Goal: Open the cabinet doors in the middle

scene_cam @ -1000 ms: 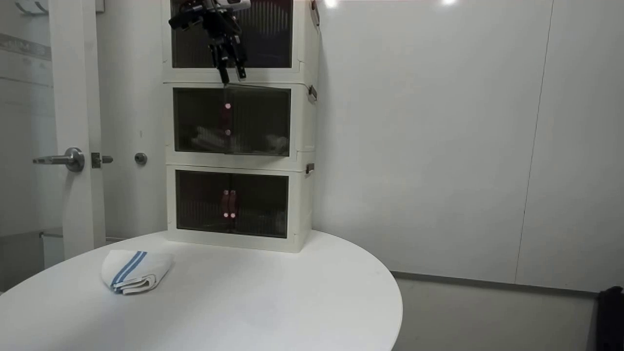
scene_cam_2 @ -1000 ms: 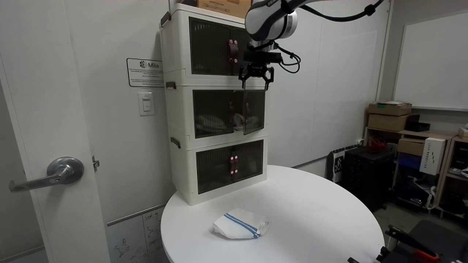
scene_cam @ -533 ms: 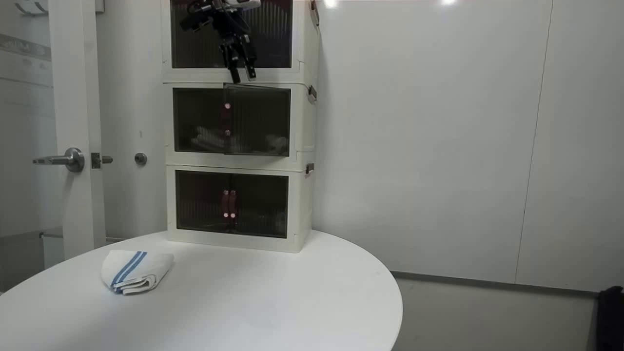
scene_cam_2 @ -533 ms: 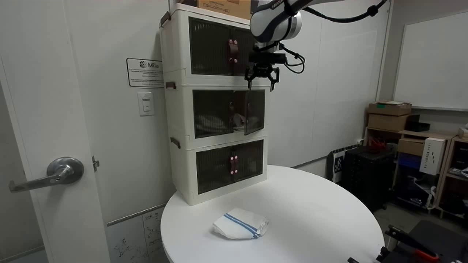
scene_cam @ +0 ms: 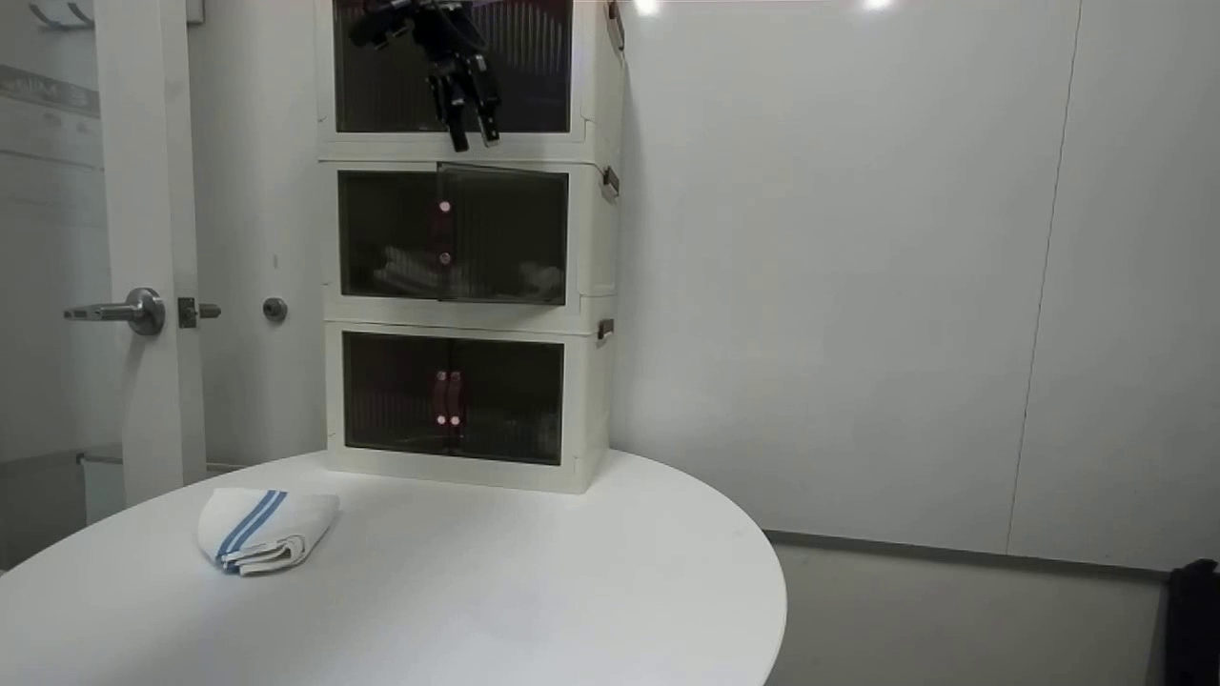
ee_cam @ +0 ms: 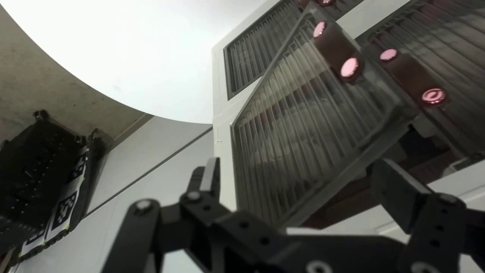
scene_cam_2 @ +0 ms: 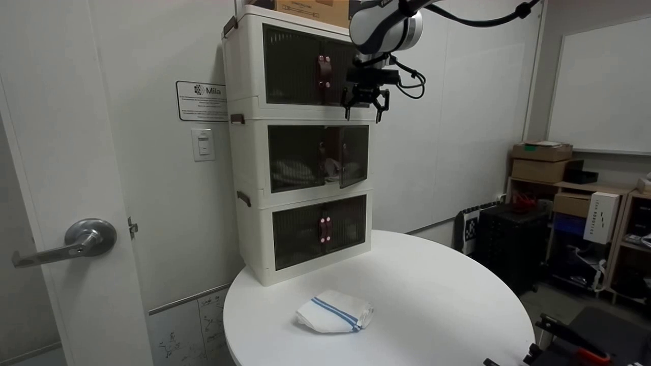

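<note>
In the middle cabinet (scene_cam_2: 247,157) of three stacked ones, one door (ee_cam: 299,125) stands ajar, the other door (scene_cam_2: 296,158) closed.

Each has one handle (ee_cam: 335,51); a gap separates their meeting edges. Above the ajar door's top edge, and apart from it, hangs the claw (scene_cam_2: 363,120), its two fingers (ee_cam: 396,193) spread wide. One folded cloth (scene_cam_2: 334,311) lies on the round table (scene_cam_2: 437,284), with tabletop between it and the lowest cabinet (scene_cam_2: 252,244).
</note>
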Tool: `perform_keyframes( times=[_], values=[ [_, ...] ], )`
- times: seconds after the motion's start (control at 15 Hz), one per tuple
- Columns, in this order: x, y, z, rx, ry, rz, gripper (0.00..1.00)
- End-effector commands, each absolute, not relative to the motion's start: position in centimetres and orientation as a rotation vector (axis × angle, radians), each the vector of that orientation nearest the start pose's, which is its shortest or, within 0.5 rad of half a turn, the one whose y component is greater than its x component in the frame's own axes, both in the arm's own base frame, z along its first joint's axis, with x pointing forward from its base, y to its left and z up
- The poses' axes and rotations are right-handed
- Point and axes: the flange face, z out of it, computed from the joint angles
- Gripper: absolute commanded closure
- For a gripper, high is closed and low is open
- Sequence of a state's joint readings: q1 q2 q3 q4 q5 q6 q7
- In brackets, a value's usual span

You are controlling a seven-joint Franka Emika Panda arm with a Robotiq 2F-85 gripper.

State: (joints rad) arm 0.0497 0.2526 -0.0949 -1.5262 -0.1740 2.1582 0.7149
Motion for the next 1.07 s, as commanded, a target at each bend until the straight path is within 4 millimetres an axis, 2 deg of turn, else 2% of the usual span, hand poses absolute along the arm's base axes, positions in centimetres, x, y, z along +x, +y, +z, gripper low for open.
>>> perform_keyframes(
  times=[0.0,0.2,0.4,0.73,1.0],
  values=[
    [64.7,0.0,59.1,-2.914,0.939,-0.728,0.0],
    [64.3,2.6,60.1,-2.914,0.868,-0.729,0.0],
    [65.2,3.7,58.3,-2.93,0.858,-0.675,0.0],
    [67.0,3.4,53.8,-2.973,0.876,-0.591,0.0],
    [67.7,2.3,51.9,-2.988,0.916,-0.559,0.0]
  ],
)
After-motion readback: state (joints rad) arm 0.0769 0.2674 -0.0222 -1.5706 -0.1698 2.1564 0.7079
